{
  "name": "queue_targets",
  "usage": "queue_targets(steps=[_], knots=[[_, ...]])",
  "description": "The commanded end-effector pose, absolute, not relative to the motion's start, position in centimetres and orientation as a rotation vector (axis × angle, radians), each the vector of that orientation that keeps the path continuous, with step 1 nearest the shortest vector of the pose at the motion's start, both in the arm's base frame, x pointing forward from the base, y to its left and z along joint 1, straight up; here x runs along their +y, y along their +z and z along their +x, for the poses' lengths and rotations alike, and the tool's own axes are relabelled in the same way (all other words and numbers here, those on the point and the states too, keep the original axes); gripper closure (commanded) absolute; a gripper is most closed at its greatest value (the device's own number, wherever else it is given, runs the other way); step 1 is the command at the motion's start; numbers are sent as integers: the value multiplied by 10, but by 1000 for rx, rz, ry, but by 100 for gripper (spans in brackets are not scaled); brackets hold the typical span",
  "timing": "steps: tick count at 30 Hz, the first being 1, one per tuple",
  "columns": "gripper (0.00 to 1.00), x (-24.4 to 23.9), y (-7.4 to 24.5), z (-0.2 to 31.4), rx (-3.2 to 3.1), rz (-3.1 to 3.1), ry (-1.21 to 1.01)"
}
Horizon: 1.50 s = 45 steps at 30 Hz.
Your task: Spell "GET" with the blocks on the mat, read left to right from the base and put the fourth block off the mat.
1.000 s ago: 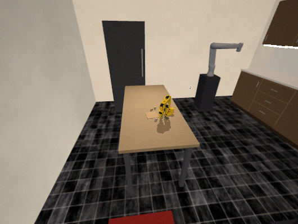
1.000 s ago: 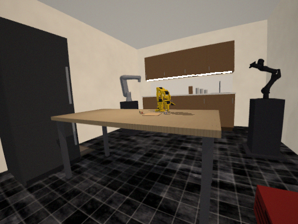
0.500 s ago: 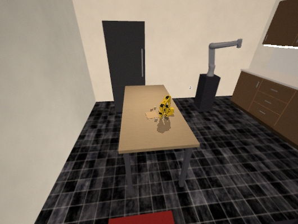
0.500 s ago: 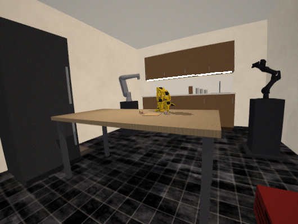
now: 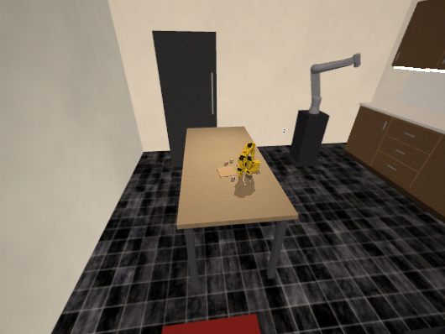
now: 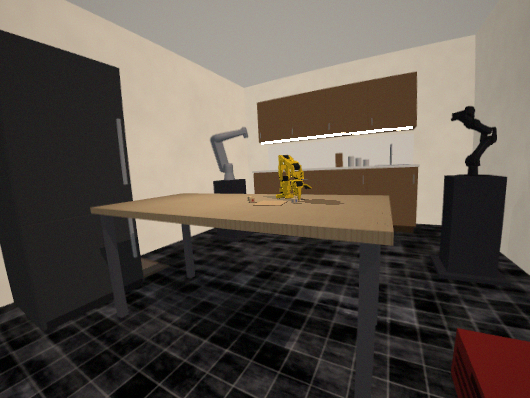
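The small yellow arm (image 5: 248, 160) stands on the wooden table, just right of the tan mat (image 5: 227, 171). It bends down with its gripper (image 5: 241, 172) low at the mat's right edge. The gripper is shut on a small block, which is too small here to make out clearly or to read. Two small blocks (image 5: 228, 161) lie off the mat on its far side. Another block (image 5: 233, 179) lies just off the mat's near edge. In the exterior view the arm (image 6: 290, 182) stands behind the mat (image 6: 270, 203), with its gripper (image 6: 295, 199) down near the table top. No letters can be read.
The table (image 5: 236, 176) stands in a kitchen with a dark tiled floor. A black fridge (image 5: 186, 96) is behind it. A grey arm on a pedestal (image 5: 312, 126) stands to the right. Another black arm on a pedestal (image 6: 472, 220) and a red box (image 6: 492, 362) are also away from the table.
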<state>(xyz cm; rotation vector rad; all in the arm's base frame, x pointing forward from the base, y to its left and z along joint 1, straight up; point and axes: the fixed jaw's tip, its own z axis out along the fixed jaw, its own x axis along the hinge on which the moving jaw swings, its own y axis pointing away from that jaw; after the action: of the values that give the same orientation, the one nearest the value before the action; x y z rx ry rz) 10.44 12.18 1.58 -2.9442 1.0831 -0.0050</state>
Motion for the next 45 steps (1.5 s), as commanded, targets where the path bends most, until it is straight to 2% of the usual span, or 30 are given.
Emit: queue_targets(steps=[1,7,15,27,45], knots=[[100,127,21,110,1066,-2898,-31],[98,127,21,110,1066,-2898,-31],[87,127,21,110,1066,-2898,-31],[84,127,21,110,1066,-2898,-31],[68,127,21,110,1066,-2898,-31]])
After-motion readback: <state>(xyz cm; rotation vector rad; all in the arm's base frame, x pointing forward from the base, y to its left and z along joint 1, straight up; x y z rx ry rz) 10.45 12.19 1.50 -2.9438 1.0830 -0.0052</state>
